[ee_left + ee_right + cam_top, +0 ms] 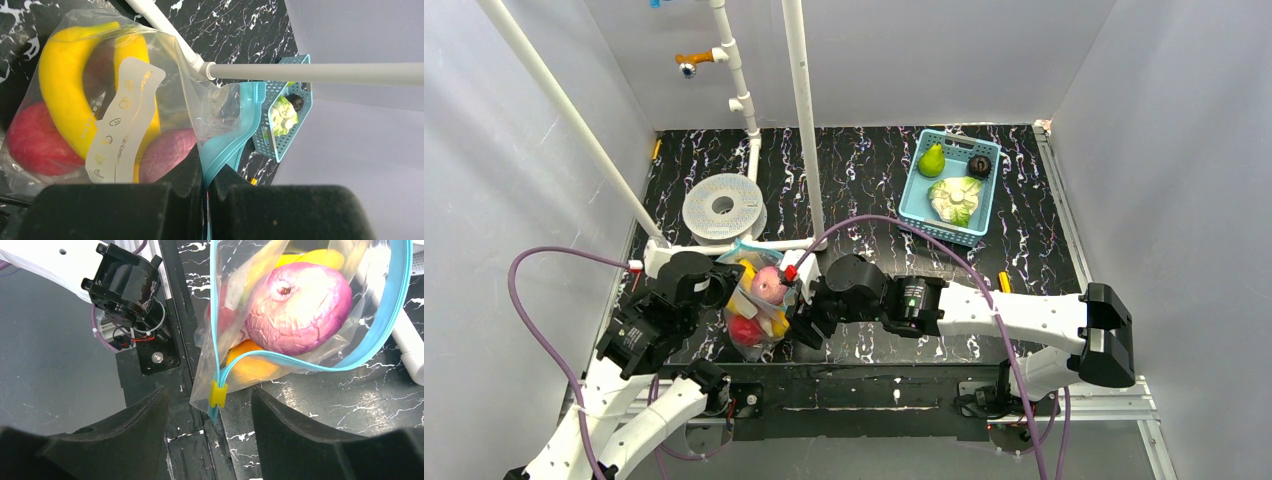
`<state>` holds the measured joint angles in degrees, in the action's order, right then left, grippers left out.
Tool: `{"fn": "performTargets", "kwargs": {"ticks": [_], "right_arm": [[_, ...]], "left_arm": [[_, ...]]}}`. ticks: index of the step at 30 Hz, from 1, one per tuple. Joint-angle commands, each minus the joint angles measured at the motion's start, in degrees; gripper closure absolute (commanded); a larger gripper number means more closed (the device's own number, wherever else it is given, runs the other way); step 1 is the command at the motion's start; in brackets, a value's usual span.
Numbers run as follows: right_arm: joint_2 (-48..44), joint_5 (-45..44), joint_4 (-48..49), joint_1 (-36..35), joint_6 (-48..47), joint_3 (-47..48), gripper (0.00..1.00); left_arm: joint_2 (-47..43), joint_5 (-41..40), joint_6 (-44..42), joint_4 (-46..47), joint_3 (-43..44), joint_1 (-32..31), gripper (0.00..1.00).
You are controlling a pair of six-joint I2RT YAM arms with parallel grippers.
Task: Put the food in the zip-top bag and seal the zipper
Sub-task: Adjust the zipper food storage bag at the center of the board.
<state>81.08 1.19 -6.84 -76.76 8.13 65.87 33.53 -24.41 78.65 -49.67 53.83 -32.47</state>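
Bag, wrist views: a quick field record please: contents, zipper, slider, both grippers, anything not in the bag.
bag: clear, between the two grippers
contents: banana, apple, magenta piece, orange piece
zipper: open, tracks part just past the slider
slider: yellow, at one end of the zipper
left gripper: shut on the bag's mouth edge
right gripper: open, jaws either side of the slider, not touching
basket: pear, cabbage, dark item inside
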Motion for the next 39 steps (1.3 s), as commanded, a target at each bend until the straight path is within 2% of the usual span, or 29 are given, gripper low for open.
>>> {"fn": "performTargets", "kwargs": {"ticks": [1,5,10,15,17,20,25,27,29,31,33,35,39], "right_arm": [[0.0,-4.5,2.2,-1.0,-2.9,1.9,0.36],[0.0,-8.4,2.9,-1.0,-2.1,1.4,0.53],[0.1,-11.0,3.4,-1.0,-2.7,1.1,0.8],[-0.9,-15.9,2.6,-1.0,-8.4,1.9,0.99],[-1.4,-18.7,1.9,-1.0,-13.7,3.0,0.99],[-2.2,-22.3,1.4,-0.9,-21.0,5.0,0.99],[-4.8,-19.5,-6.6,-0.9,-28.1,10.9,0.99],[-8.7,-15.9,-3.6,-0.6,-30.1,7.2,0.99],[-11.7,-13.0,3.3,0.7,-32.6,-0.5,0.99],[-11.4,-11.3,4.9,3.8,-30.9,-5.2,0.99],[-10.2,-6.1,2.2,7.7,-27.1,-6.4,0.99],[-9.8,-2.2,0.8,9.4,-25.3,-7.6,0.99],[-10.9,0.4,-0.1,9.6,-26.0,-8.6,0.99]], "left_arm": [[-1.3,0.2,4.5,0.6,-1.3,-0.1,1.0],[-1.7,1.6,5.8,1.1,-2.4,-0.1,1.0],[-1.8,3.1,6.7,1.9,-3.4,-0.1,1.0],[-2.0,1.9,4.6,2.4,-3.1,-0.1,0.99],[-2.2,0.6,2.4,1.9,-2.1,-0.1,0.91],[-3.1,-1.3,-4.5,1.0,0.0,-0.1,0.74],[-6.5,-2.2,-20.9,0.8,4.4,-0.1,0.49],[-8.8,-1.8,-26.8,1.3,5.5,-0.1,0.41],[-11.5,-1.1,-31.1,2.2,5.5,-0.1,0.34],[-14.0,0.5,-34.4,4.2,4.2,-0.1,0.26],[-16.2,4.4,-37.7,8.0,2.3,-0.2,0.21],[-16.9,12.0,-43.2,13.3,0.4,-0.1,0.19],[-11.6,28.0,-55.4,18.5,-0.4,-0.1,0.16]]}}
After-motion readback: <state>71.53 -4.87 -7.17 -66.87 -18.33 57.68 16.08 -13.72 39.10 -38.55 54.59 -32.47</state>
